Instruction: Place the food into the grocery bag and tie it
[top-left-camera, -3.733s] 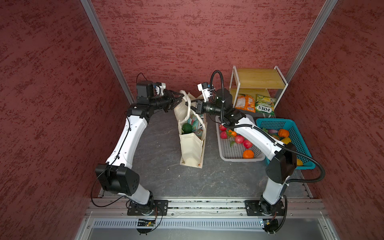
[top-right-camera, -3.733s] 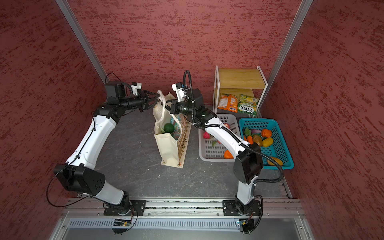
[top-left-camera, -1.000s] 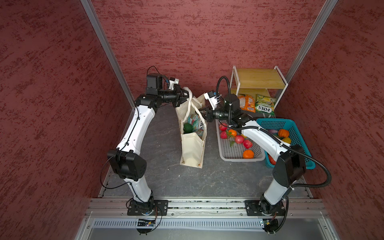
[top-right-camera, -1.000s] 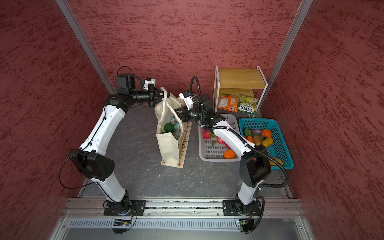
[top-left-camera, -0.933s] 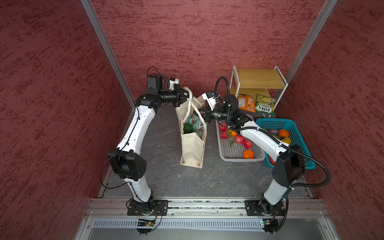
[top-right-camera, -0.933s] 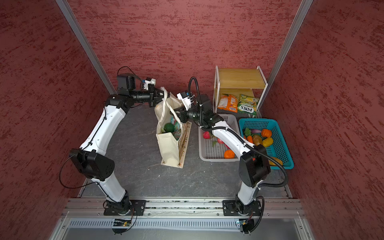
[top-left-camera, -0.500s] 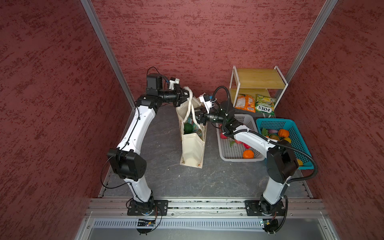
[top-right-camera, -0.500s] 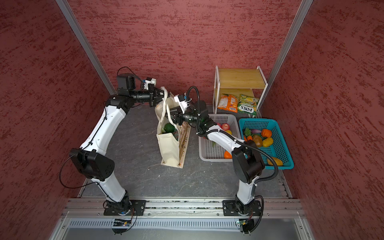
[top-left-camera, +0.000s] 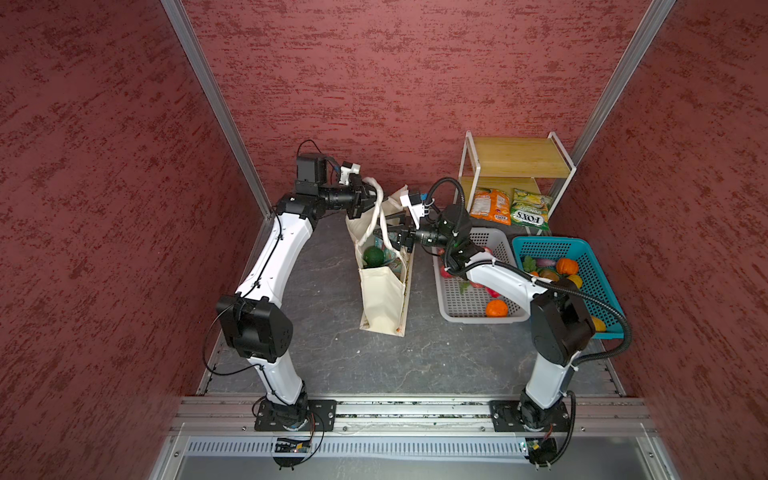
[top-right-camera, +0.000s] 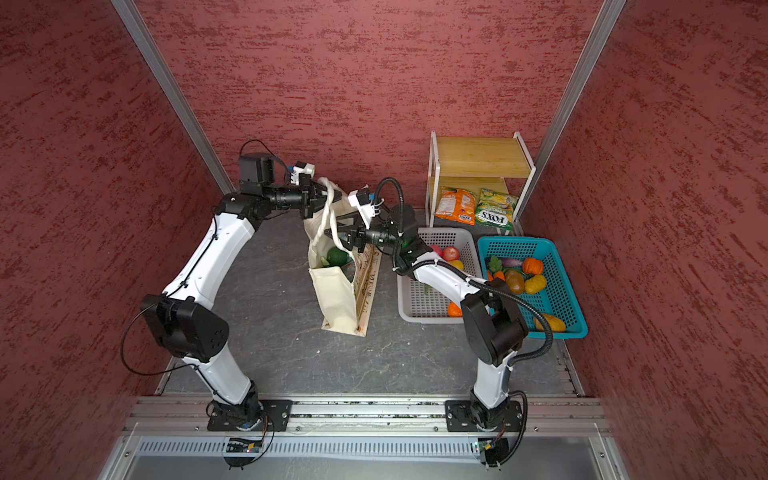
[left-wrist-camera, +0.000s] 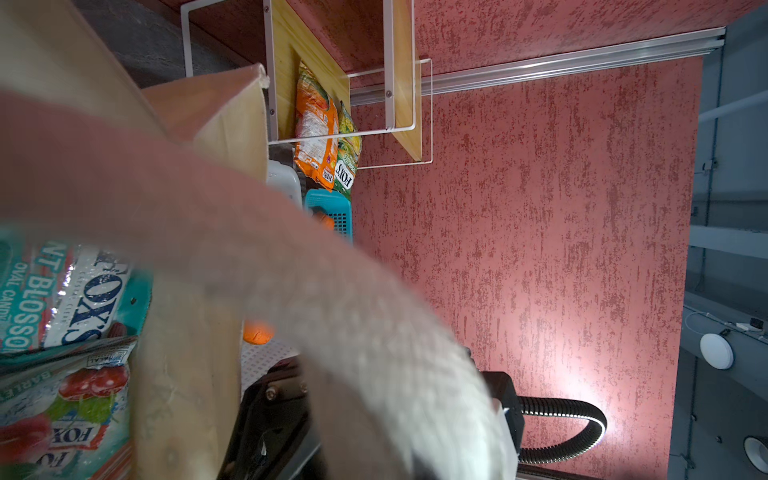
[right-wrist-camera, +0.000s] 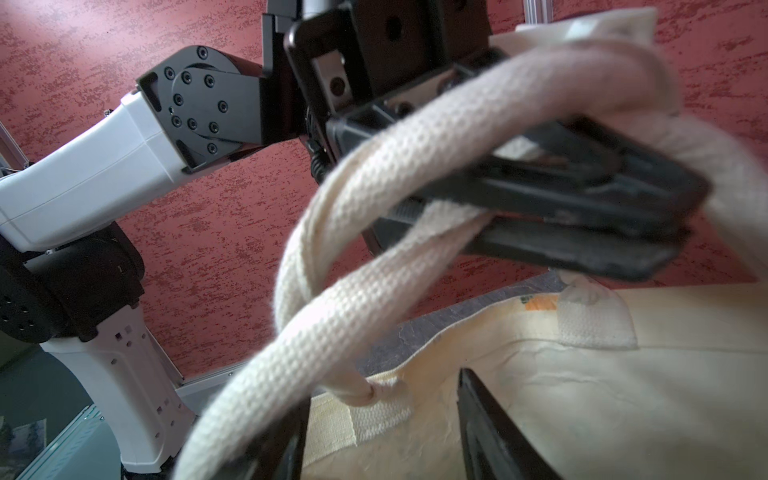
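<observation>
Left arm: my elbow is bent high, the forearm reaches to the far side, and the wrist is level and points right. My left gripper is pinched tight, both fingers pressed flat on a strap handle.

Right arm: the shoulder link is upright, the forearm angles back and inward, and the wrist is horizontal and points left. My right gripper is near the left one, its fingers partly open.

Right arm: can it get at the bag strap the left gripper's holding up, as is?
Probably yes. The right gripper stands open right at the strap, which the left gripper clamps above the grocery bag; the right wrist view shows nothing between.
</observation>
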